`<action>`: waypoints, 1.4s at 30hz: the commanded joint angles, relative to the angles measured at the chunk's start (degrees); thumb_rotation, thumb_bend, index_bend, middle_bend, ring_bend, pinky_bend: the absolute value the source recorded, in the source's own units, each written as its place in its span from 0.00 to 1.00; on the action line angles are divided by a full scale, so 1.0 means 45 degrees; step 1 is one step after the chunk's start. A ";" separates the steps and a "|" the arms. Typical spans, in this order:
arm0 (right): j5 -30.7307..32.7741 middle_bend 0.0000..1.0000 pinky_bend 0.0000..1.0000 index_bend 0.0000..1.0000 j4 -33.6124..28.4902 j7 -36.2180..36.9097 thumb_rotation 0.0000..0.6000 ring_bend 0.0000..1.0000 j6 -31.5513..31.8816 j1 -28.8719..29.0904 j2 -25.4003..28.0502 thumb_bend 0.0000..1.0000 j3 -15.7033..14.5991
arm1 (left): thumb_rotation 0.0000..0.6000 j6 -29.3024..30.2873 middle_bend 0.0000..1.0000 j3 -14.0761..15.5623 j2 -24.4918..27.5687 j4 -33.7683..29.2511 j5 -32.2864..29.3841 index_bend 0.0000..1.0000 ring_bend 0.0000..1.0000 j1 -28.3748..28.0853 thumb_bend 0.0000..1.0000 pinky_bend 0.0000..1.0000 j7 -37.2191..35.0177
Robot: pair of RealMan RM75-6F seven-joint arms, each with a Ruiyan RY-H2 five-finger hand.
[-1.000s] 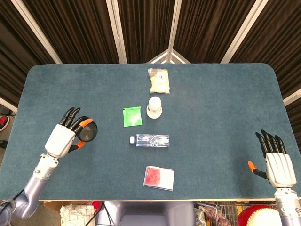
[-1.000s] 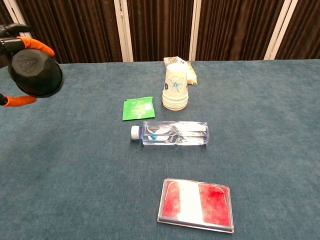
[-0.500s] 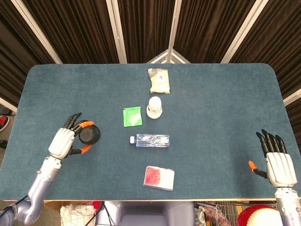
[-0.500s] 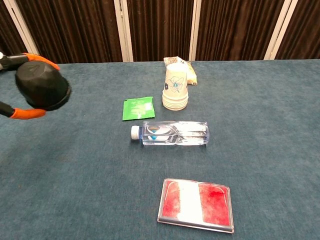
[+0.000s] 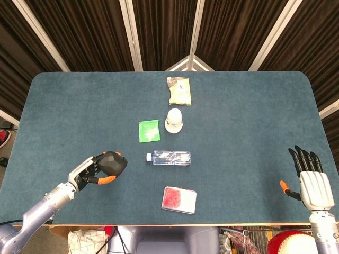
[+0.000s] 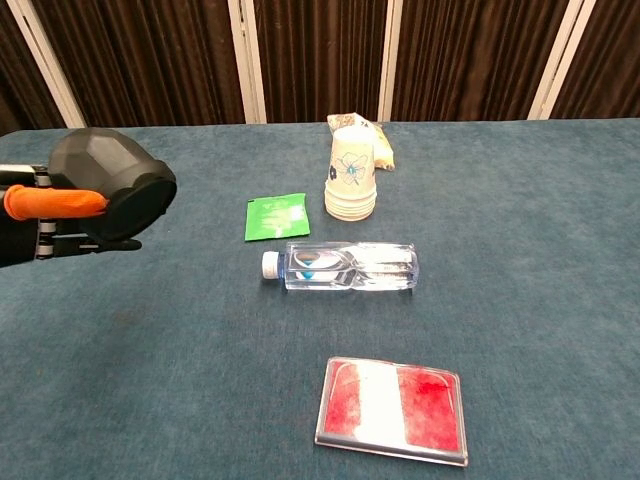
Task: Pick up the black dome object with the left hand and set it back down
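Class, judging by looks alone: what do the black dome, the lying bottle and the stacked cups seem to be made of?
Black dome, held in the left hand: likely matte hard plastic; dull faceted surface, no glare.
Bottle: clear glossy plastic, probably; see-through, with highlights.
Stacked cups: paper, apparently; off-white, matte, printed pattern, stacked rims showing at the base.

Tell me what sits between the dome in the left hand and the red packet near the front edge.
Nothing: in the head view only bare blue table lies between the black dome held in the left hand and the red packet.
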 commanded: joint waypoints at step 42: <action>0.0130 0.02 0.01 0.05 0.0238 0.0013 1.00 0.06 -0.0224 0.0048 -0.0096 0.28 -0.0045 | 1.00 0.4598 0.40 -0.0138 -0.6470 0.8609 -0.0246 0.46 0.00 0.0624 0.51 0.00 1.2112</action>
